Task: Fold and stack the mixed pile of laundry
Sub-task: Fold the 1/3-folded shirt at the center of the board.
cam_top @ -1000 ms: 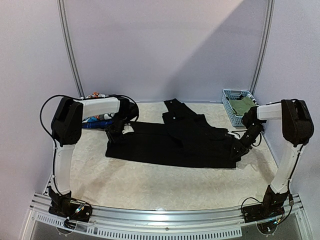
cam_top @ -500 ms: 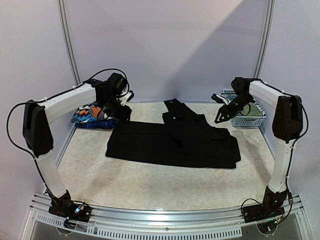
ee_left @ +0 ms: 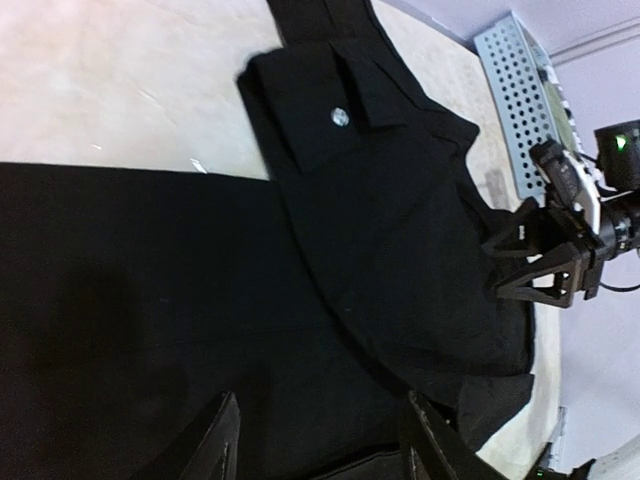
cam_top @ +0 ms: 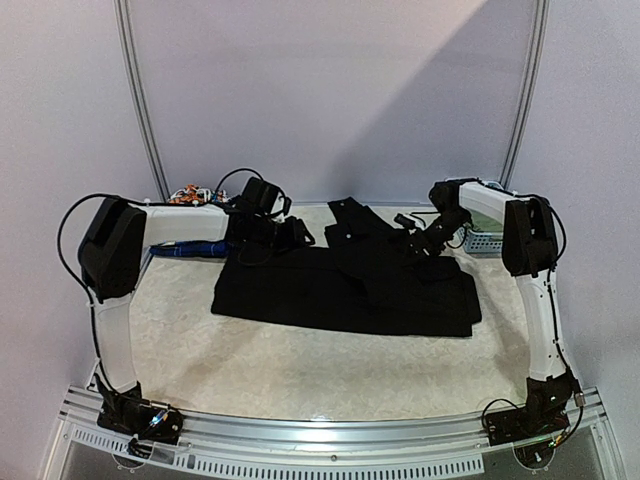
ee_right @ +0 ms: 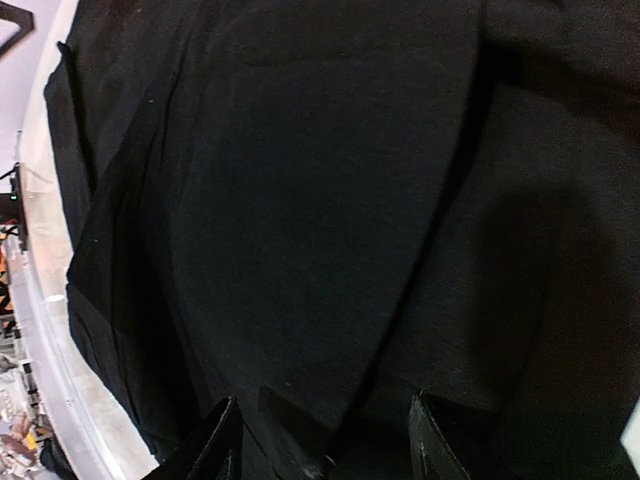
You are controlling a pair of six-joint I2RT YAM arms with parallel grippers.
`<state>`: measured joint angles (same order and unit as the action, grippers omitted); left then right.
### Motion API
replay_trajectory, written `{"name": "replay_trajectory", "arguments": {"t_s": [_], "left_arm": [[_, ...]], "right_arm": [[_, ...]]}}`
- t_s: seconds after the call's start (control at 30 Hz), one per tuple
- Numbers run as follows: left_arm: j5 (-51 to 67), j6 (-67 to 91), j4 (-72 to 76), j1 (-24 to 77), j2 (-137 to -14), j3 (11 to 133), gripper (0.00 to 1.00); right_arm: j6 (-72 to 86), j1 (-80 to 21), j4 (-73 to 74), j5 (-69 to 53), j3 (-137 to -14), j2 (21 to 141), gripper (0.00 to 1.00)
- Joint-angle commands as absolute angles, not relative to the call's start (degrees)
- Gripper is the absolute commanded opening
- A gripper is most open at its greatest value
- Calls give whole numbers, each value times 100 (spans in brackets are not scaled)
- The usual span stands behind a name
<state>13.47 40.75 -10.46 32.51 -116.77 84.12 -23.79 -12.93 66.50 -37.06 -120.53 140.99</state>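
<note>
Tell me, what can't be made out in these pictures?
Colourful clothes, top view: mostly hidden behind the left arm.
Basket, top view: contents partly covered by the right arm.
Black trousers, right wrist view: fill most of the frame, cut by every edge but the left; which part is unclear.
Left gripper, top view: black on black, so contact with the cloth is unclear.

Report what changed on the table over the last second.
Both arms moved. The left gripper left the left end of the black trousers, the right gripper the right end. Each rose, then swung inward to the trousers' far edge, where both now hover with jaws open, holding nothing. The trousers lie folded as before, and the blue basket has not moved.
</note>
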Motion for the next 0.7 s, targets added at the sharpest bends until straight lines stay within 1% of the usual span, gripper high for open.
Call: {"name": "replay_trajectory", "arguments": {"t_s": [0.0,0.13,0.2,0.27,0.33,0.37,0.4,0.43,0.67], "left_arm": [[1838,4658,-260,3429,-12076,8398,55],[2030,4834,-105,3540,-12491,8613,55],[2060,4914,-102,3587,-12637,8710,54],[2082,4990,145,3619,-12724,8752,54],[2107,5051,223,3630,-12750,8753,54],[2111,5063,235,3630,-12746,8754,54],[2105,5051,233,3630,-12726,8747,54],[2099,5034,237,3630,-12700,8731,54],[2091,4704,304,3639,-12507,8557,55]], "right_arm": [[-2429,-1425,6723,-4325,-12213,14305,56],[-2307,-1491,6502,-4590,-12231,14377,55],[-2188,-1494,6336,-4710,-12238,14380,52],[-2057,-1494,6164,-4799,-12270,14372,41],[-1957,-1494,5979,-4864,-12309,14345,23],[-1872,-1494,5916,-4927,-12340,14316,11],[-1824,-1496,5855,-5018,-12371,14297,3],[-1764,-1494,5790,-5110,-12385,14227,1],[-1498,-1494,5404,-5359,-12108,13503,0]]}}
